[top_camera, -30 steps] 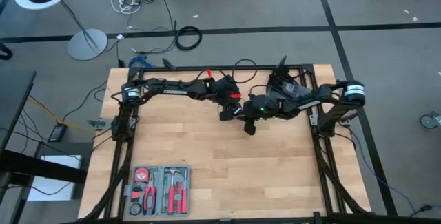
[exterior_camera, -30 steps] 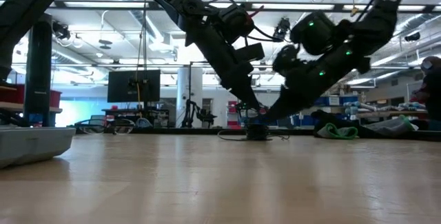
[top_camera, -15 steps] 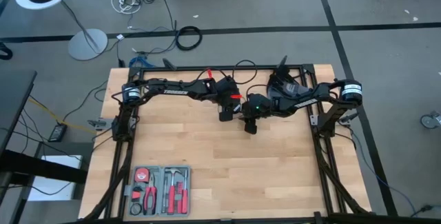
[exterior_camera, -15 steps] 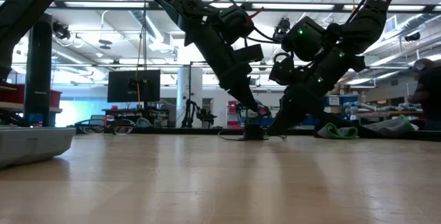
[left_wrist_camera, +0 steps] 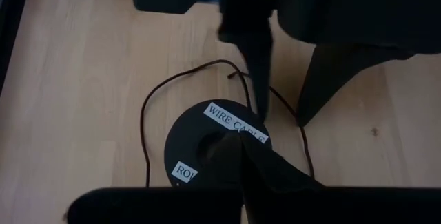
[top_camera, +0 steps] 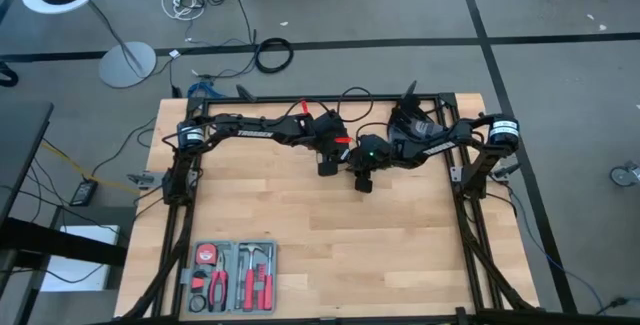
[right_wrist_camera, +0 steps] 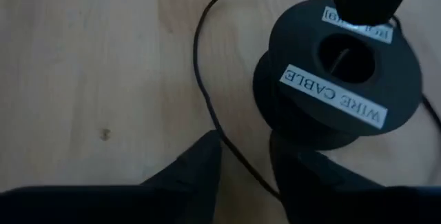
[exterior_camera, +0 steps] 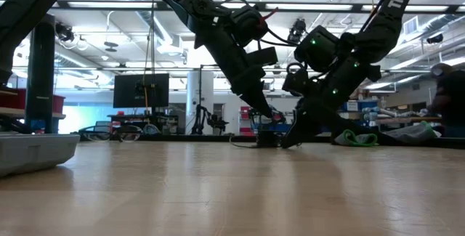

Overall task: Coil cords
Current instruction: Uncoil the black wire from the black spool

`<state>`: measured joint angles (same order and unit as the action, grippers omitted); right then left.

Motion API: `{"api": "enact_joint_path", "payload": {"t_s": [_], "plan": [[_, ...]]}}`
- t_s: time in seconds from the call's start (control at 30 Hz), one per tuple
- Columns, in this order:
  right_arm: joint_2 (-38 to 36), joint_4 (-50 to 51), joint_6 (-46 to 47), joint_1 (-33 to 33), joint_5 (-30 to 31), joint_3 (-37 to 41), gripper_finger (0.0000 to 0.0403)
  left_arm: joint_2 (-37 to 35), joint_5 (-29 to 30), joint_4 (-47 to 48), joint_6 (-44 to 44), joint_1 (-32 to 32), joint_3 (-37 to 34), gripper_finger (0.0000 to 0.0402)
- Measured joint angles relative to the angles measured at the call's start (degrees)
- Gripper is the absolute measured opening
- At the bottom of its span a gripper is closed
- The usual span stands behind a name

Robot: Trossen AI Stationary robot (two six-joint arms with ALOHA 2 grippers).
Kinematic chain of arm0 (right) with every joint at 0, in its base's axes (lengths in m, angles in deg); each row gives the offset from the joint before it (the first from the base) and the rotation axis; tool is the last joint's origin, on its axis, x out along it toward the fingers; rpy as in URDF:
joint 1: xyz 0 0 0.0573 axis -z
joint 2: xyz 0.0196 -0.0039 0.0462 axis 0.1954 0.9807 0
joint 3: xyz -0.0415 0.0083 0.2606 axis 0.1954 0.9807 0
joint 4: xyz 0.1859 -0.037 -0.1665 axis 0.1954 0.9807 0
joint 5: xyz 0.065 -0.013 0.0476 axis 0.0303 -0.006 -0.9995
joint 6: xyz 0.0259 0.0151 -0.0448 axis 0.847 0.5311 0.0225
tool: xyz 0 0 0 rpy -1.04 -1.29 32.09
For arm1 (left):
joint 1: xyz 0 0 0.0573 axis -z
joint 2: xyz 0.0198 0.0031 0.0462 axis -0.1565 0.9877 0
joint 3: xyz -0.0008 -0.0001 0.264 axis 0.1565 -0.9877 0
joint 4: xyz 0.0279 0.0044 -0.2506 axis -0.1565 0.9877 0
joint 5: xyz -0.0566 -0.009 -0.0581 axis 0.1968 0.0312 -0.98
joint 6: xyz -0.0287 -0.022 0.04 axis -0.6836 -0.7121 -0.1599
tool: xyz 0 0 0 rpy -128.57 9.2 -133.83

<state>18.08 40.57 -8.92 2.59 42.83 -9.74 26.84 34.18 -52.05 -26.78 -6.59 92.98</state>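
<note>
The cord (right_wrist_camera: 207, 107) is a very thin, dark wire lying in loose curves on the wooden table (top_camera: 330, 235). It runs to a small round black spool (right_wrist_camera: 337, 72) with a wide flat flange and a hollow hub. White labels sit on the flange; one reads "WIRE CABLE". In the left wrist view the spool (left_wrist_camera: 217, 148) has the wire (left_wrist_camera: 148, 107) arcing around one side of it and another strand trailing off past the other side. The wire shows a faint reddish-brown tint against the pale wood.

From above, the spool sits at the back middle of the table, under the two grippers, and is mostly hidden there. In the low view it (exterior_camera: 267, 139) is a short dark drum standing on the tabletop between the two arms' tips.

The left gripper (left_wrist_camera: 238, 156) is closed, its tip hovering above the spool at the hub; whether it pinches the wire cannot be told. The right gripper (right_wrist_camera: 244, 158) stands just beside the spool with its fingers (right_wrist_camera: 189, 165) parted; the wire passes through the gap between them, and no finger clearly touches it. From above, the left gripper (top_camera: 328, 165) and right gripper (top_camera: 362, 183) are close together.

A tray of red-handled tools (top_camera: 232, 275) lies at the front left of the table, well apart from the spool.
</note>
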Motion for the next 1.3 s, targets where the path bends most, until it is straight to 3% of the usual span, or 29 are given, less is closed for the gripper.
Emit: {"api": "enact_joint_path", "payload": {"t_s": [0.2,0.43,0.67,0.9,1.3], "plan": [[-1.1,2.64,4.65,-1.14,-0.28,0.0,0.0014,-0.01,0.01,-0.02,0.0,0.0,0.0,0.0],[-6.38,7.79,13.63,-3.52,-1.11,0.52,0.0005,-0.01,0.01,0.02,-0.02,0.0,0.0,0.0],[-16.95,15.79,19.12,-6.37,-0.79,0.46,0.0002,-0.01,0.01,0.02,-0.02,0.0,0.0,0.0],[-20.33,15.28,22.92,-8.58,2.34,0.39,0.0002,-0.01,0.01,-0.11,-0.02,0.01,0.0,0.0007],[-14.01,13.55,26.26,-10.11,4.91,0.33,0.0002,-0.06,9.36,7.21,0.8,0.02,7.73,0.0125]]}}
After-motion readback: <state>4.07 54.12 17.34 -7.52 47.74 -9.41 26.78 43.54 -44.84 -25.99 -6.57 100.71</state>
